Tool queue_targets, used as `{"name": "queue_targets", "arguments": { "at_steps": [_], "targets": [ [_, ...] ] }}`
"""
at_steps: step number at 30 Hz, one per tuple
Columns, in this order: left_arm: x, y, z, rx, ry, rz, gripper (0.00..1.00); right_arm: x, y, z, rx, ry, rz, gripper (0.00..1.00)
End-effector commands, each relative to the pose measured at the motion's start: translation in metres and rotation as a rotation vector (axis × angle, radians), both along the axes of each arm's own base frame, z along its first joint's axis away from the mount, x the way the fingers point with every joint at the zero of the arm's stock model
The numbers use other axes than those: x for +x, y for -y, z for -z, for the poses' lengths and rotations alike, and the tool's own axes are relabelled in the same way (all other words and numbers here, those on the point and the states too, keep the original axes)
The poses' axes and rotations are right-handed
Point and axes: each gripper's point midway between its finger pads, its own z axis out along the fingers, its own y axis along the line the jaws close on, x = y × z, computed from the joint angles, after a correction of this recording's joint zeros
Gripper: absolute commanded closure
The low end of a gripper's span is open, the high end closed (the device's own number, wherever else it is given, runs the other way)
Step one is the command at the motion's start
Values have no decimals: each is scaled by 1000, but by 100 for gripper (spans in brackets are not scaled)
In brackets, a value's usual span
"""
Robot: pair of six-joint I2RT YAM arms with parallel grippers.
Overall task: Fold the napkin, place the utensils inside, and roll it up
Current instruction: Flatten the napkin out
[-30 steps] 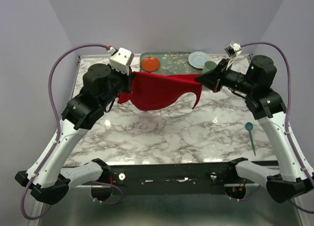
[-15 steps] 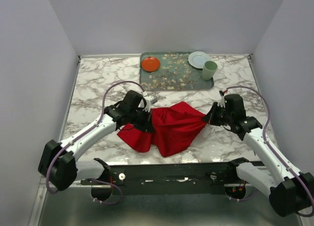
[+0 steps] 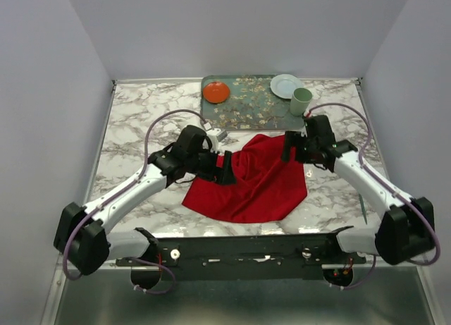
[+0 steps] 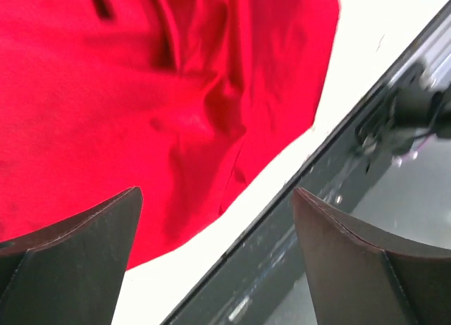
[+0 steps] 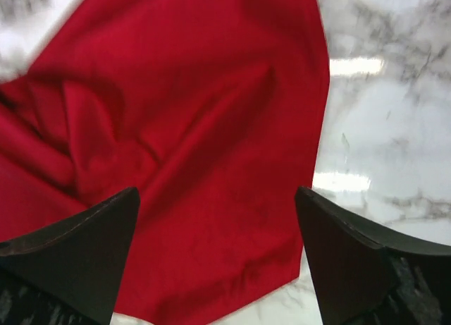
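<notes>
The red napkin (image 3: 246,182) lies spread and a little wrinkled on the marble table, near its front edge. My left gripper (image 3: 224,168) hovers over the napkin's left part, open, with nothing between its fingers. In the left wrist view the left gripper (image 4: 215,191) frames the napkin (image 4: 141,113) and the table's front edge. My right gripper (image 3: 289,147) stands open over the napkin's far right corner. The right wrist view shows the right gripper (image 5: 216,191) above the flat napkin (image 5: 190,127), apart from it. The teal spoon is mostly hidden under my right arm.
A patterned green tray (image 3: 254,112) sits at the back of the table (image 3: 141,120). It carries a small orange plate (image 3: 215,92), a white plate (image 3: 285,85) and a pale green cup (image 3: 301,101). The dark front rail (image 3: 246,251) runs just past the napkin.
Both grippers have opened and let go of the napkin. It has dropped from a bunched heap into a wider, flatter sheet, and both grippers have come down toward the table.
</notes>
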Motion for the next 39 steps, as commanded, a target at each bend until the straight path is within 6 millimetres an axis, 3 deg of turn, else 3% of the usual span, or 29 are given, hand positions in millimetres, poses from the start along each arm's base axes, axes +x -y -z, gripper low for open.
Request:
{"name": "queue_targets", "arguments": {
  "at_steps": [1,4,6,7,8,9,11,16,17,19,22,25,26,29,35,38,39],
  "targets": [
    [31,-18,-19,48,131,-151,4,-80,4,27,76,-95,6,0],
    [45,-17,11,119,58,-198,4,-102,15,51,117,-155,171,0],
    [61,-30,24,203,51,-323,1,-108,27,57,134,-168,329,1],
    [64,-37,27,230,58,-371,1,-120,43,67,75,-200,414,3],
    [73,-51,28,269,96,-453,1,-124,44,72,93,-226,470,9],
    [69,-60,34,282,82,-506,1,-129,42,77,106,-252,476,12],
    [69,-72,24,268,128,-573,1,-134,33,85,149,-296,485,21],
    [54,-115,26,336,136,-733,1,-133,30,97,186,-310,544,28],
    [51,-118,27,333,131,-745,1,-132,29,98,202,-311,554,40],
    [46,-121,28,303,129,-755,1,-134,25,105,225,-318,556,47],
    [42,-126,31,293,122,-766,1,-136,22,112,248,-319,544,49],
    [43,-130,32,299,105,-784,1,-136,22,112,244,-315,537,65],
    [45,-132,33,303,102,-799,1,-135,22,110,243,-307,517,79],
    [48,-135,32,304,96,-813,1,-130,13,87,269,-258,402,99],
    [54,-139,28,309,116,-801,1,-133,-31,29,391,-203,18,99],
    [57,-134,26,297,110,-778,1,-111,-68,12,530,-226,-104,91],
    [57,-133,25,289,108,-776,1,-93,-77,-7,553,-200,-122,89]
  ]
}}
